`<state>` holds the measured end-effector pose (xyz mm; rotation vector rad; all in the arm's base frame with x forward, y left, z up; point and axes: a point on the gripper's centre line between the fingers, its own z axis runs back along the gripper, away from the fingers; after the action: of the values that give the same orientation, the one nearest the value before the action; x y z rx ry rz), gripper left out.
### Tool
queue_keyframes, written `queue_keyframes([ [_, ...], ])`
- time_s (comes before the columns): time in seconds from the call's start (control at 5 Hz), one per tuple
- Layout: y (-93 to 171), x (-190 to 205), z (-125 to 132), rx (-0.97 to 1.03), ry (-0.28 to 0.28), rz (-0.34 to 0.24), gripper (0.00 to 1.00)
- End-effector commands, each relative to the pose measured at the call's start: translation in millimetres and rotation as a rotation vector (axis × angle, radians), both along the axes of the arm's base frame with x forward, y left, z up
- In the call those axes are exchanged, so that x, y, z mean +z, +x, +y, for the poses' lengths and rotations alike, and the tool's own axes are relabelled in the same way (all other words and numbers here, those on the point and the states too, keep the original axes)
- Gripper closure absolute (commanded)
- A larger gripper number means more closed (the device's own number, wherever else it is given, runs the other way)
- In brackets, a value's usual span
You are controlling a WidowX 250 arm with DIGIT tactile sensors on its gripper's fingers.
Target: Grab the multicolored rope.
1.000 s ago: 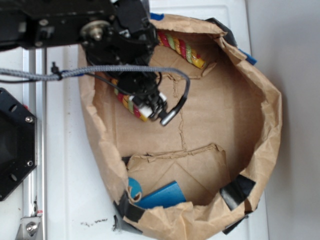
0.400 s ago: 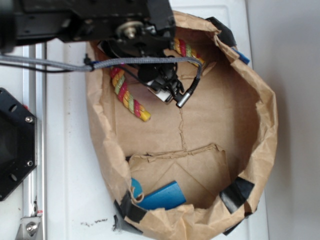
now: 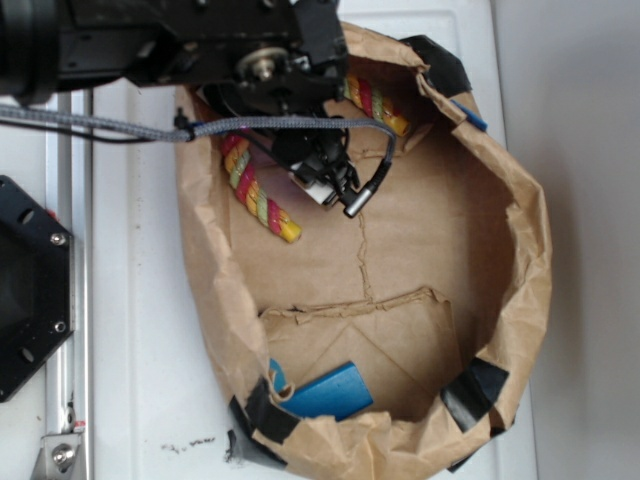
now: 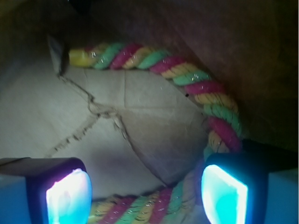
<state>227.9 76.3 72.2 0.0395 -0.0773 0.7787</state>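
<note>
Rope: the multicolored rope [image 4: 205,88] lies on the floor of the paper bag [image 3: 520,300], in the upper left of the bag in the exterior view, bent in a curve along the bag wall. One yellow-tipped end [image 3: 288,232] points toward the frame centre; the other end [image 3: 395,122] shows at the upper middle, right of the arm.
Rope in the wrist view: it arcs from the upper left, down the right side, and back along the bottom edge between the two pads.
Gripper: the gripper [image 4: 147,193] has its jaws spread wide, with nothing between them except the rope stretch at the bottom edge; the right pad [image 4: 223,196] sits just beside or against the rope's bend, contact unclear.
Arm: the black arm [image 3: 180,45] reaches in from the upper left, covering the rope's middle.
Cable: a grey braided cable [image 3: 100,124] runs across the upper left to the gripper.
Bag contents: a blue flat object [image 3: 325,392] lies at the lower middle of the bag.
Surface: a white table [image 3: 140,380] under the bag.
</note>
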Motion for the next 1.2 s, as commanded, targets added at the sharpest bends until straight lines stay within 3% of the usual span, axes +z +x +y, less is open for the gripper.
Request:
queue_keyframes([
  [0.0, -21.2, 10.2, 9.2, 0.09, 0.05, -0.014, 0.0],
  [0.2, -28.4, 11.7, 8.4, 0.214, 0.082, -0.003, 0.0],
  [1.0, -29.4, 10.1, 5.9, 0.212, 0.077, 0.0, 0.0],
])
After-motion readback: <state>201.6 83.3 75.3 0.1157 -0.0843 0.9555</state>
